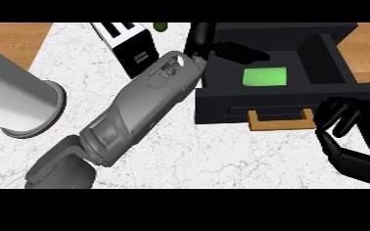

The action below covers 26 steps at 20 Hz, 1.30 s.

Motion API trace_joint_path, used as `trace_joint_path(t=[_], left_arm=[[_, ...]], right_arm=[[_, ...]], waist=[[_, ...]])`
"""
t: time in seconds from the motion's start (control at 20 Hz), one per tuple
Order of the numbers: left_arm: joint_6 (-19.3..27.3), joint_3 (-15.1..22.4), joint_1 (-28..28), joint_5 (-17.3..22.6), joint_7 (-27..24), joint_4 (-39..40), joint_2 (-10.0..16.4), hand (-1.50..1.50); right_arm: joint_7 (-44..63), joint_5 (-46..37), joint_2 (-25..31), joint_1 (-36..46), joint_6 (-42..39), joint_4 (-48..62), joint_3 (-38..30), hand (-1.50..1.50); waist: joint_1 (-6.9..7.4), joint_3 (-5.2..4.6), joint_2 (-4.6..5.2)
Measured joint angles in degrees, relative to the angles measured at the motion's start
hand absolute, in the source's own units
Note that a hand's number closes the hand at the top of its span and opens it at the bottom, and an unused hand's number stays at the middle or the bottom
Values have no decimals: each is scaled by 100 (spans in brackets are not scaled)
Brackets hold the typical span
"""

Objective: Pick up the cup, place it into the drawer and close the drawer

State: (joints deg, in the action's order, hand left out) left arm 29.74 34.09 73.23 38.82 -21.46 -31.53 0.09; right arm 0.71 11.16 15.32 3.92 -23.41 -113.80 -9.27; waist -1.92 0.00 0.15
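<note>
While the left hand hangs over the open black box-shaped drawer with fingers stretched out and empty, the bright green cup lies inside on the drawer's floor, apart from those fingers; the right hand is loosely spread and holds nothing, just beside the drawer's light wooden handle.

Open drawer beneath left hand

White marble counter carries a black drawer, grey cylinder and black box.
</note>
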Motion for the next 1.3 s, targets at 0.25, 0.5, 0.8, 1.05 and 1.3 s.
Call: trace_joint_path(t=[0.25,0.5,0.8,1.05,1.3], left_arm=[[-111,-324,-52,52,218,-306,278,-150],[-191,-458,-542,7,404,-1001,784,-150],[-255,-618,-1328,-10,719,-2128,1445,-150],[-480,-812,-2048,57,870,-2883,1968,-150],[-772,-996,-2718,153,865,-3447,2404,-150]], right_arm=[[-83,-562,223,-320,-203,-209,132,150],[42,-1371,211,-381,-20,-388,415,150],[10,-2450,29,-82,422,93,829,150],[-242,-3456,23,257,740,726,1293,150],[-640,-4619,140,524,1153,1672,1820,150]], waist=[[124,0,-25],[241,-3,-49],[336,-2,-51],[379,-2,-41],[442,-1,-24]])
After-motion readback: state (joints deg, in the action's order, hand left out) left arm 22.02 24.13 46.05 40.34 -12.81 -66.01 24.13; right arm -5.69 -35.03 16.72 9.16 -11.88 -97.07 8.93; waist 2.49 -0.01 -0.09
